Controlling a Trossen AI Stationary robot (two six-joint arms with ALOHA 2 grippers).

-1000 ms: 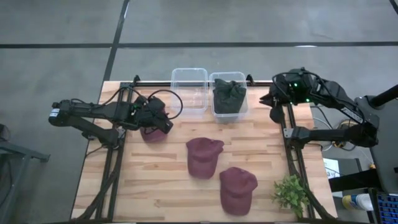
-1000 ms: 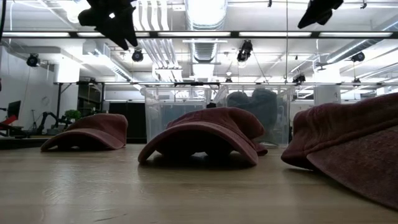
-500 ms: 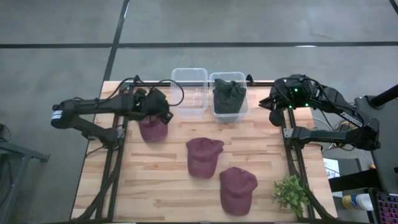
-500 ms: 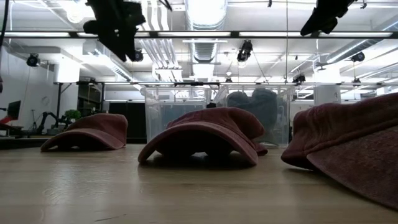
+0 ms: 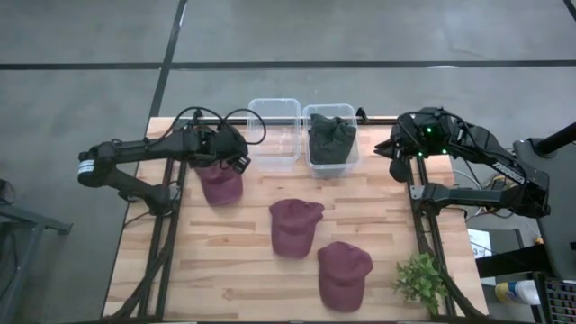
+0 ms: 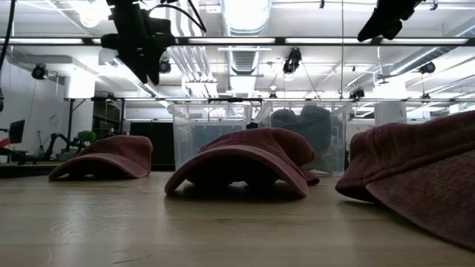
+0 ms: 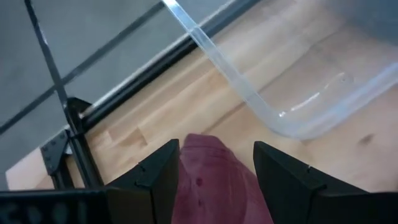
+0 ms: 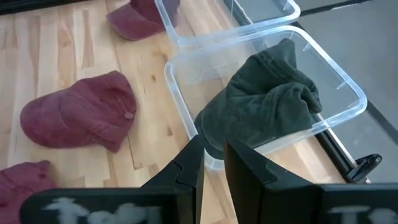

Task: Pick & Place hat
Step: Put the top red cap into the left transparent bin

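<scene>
Three maroon hats lie on the wooden table: one at the left (image 5: 220, 184), one in the middle (image 5: 295, 227), one nearer the front (image 5: 343, 273). My left gripper (image 5: 230, 155) hangs open in the air over the far end of the left hat (image 7: 210, 180); the low view shows the left gripper (image 6: 145, 52) well above that hat (image 6: 111, 156). A dark green hat (image 5: 331, 139) lies in the right clear bin. My right gripper (image 5: 399, 151) waits shut above the table's far right edge.
An empty clear bin (image 5: 274, 130) stands at the far edge just beyond the left hat, and its rim (image 7: 249, 93) is close to my left gripper. The second bin (image 8: 267, 93) stands beside it. A small green plant (image 5: 420, 279) sits at the near right corner.
My left gripper has moved from over the left hat's crown toward the far edge, to above the hat's far end near the empty bin, and has turned somewhat. The hats have stayed where they were.
</scene>
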